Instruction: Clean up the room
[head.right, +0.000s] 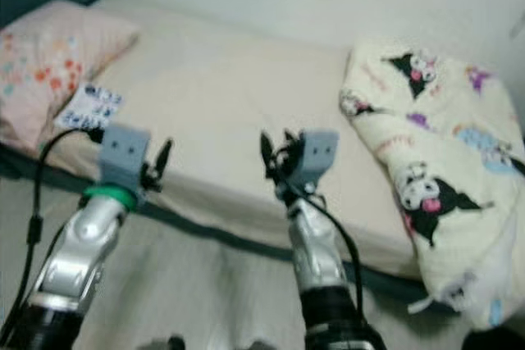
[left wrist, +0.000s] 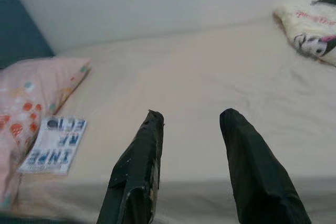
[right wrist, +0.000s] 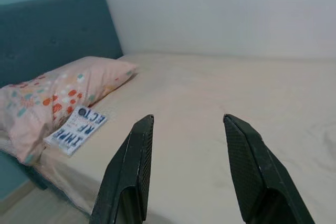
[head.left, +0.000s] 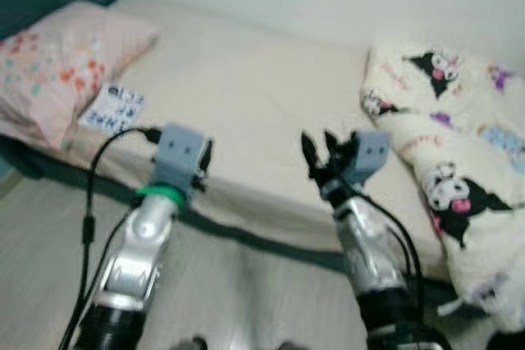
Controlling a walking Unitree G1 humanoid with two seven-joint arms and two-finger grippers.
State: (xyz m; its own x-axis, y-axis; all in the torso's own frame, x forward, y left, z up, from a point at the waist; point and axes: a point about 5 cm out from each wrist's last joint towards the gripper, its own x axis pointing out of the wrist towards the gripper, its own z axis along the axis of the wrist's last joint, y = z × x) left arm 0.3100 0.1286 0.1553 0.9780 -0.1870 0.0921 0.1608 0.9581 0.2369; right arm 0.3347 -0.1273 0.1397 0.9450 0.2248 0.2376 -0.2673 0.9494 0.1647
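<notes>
Both silver arms fill my lower foreground, raised over the near edge of the bed (head.left: 246, 96). My left gripper (left wrist: 191, 121) has its black fingers spread and empty, and my right gripper (right wrist: 186, 121) stands the same way, parted with nothing between.

I read this as the approach step: nothing picked up yet, both grippers aimed across the mattress. The likeliest thing to tidy is the small printed booklet (head.left: 115, 109), flat and papery with blue lettering, lying on the sheet just beside the pink floral pillow (head.left: 57, 63) at the head end, on my left. To take it, I judge the left arm must reach forward and leftward, then come down low, since a thin flat booklet on soft bedding gives little edge to pinch.

At the foot end on my right, a plush cream blanket (head.left: 447, 137) with cartoon characters lies bunched and drooping over the bed's side; it probably wants folding. Smooth beige sheet lies between, and a dark teal padded headboard (right wrist: 58, 30) stands behind the pillow.
</notes>
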